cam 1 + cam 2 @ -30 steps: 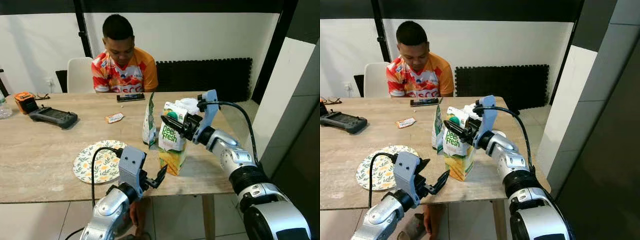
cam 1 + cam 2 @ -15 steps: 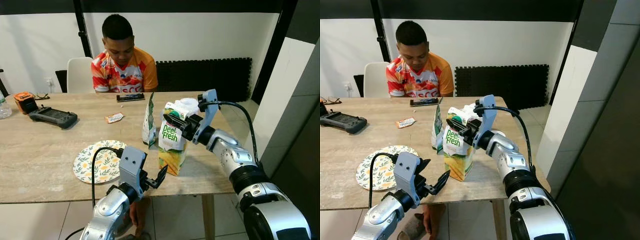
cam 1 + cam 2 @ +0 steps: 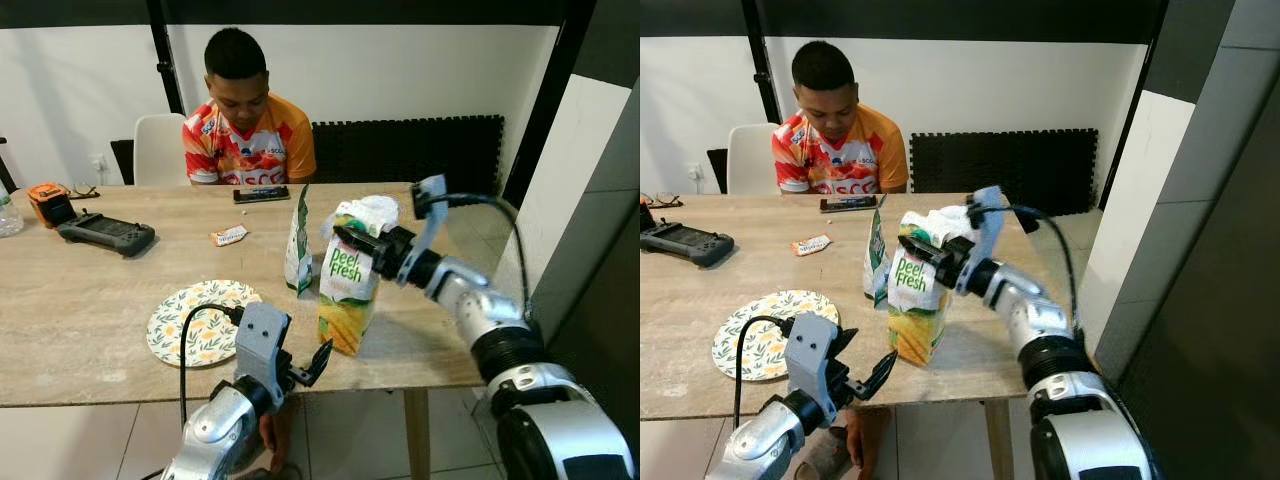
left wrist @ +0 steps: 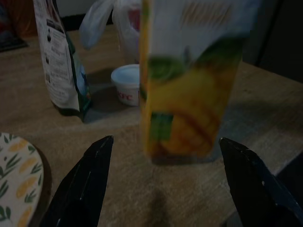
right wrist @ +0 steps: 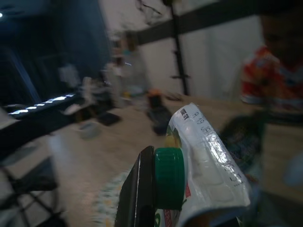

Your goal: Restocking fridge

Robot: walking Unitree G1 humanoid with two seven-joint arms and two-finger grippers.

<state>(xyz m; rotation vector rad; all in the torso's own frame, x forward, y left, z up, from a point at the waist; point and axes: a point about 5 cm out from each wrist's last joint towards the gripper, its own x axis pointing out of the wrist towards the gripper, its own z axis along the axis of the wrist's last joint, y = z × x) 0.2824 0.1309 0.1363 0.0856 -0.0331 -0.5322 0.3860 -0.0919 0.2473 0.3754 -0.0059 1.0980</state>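
The right gripper [image 3: 352, 243] pinches the juice carton [image 3: 346, 295] at its top. At 7 o'clock from it, the left gripper [image 3: 300, 365] hovers off the surface [image 3: 80, 300], fingers spread.

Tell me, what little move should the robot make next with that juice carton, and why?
Probably lift it straight up. The right pincer grips the top of the juice carton, which tilts near the table edge; a pouch stands close beside.

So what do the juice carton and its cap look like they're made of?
The juice carton looks like glossy coated paperboard: printed flat panels and a creased, folded gable top. Its green cap looks like moulded plastic with a ribbed side. The right gripper is clamped at the carton's top.
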